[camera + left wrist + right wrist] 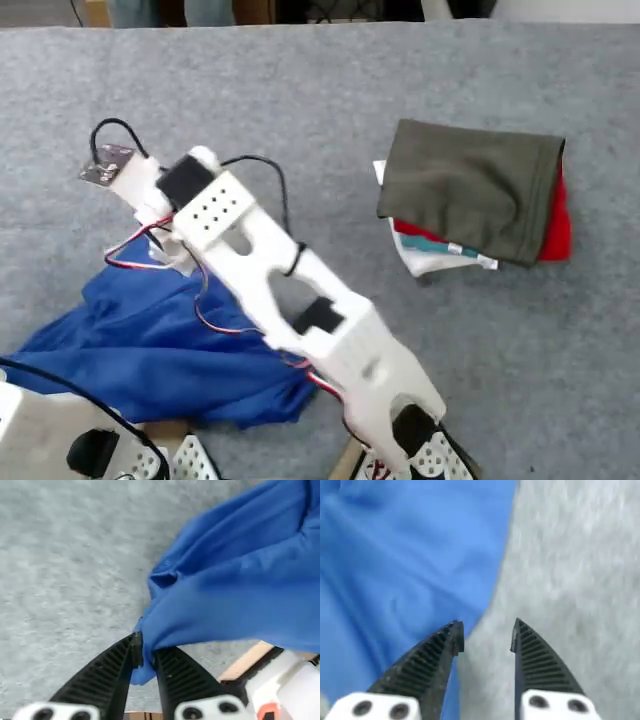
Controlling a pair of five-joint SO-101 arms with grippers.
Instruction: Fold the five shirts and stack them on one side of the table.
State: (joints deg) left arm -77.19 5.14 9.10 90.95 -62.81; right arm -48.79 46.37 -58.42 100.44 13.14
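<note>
**Right arm [290,290] over a blue shirt [130,340]; left gripper [145,645] clamped on its corner**

High view. The white right arm, the nearest thing to the lens, rises from its base at 5 o'clock and slants across the middle toward 10 o'clock. Its wrist sits above the far edge of the blue shirt. Red and black wires [215,300] trail along it. The shirt lies rumpled and unfolded at 8 o'clock on the grey table [300,80]. Part of the left arm [50,435] shows at 7 o'clock.

At 3 o'clock, well apart from the blue shirt, sits a folded stack [470,195]. An olive shirt [460,180] is on top, with red and white edges showing beneath (the number of layers cannot be counted).

Left wrist view. The left gripper's black jaws are closed on a corner of the blue cloth, which bunches between the tips and spreads away over the table.

Right wrist view. The right gripper [487,630] is open and holds nothing. One finger [440,650] lies over the blue cloth, the other over bare table, with the shirt's edge running between them.
</note>
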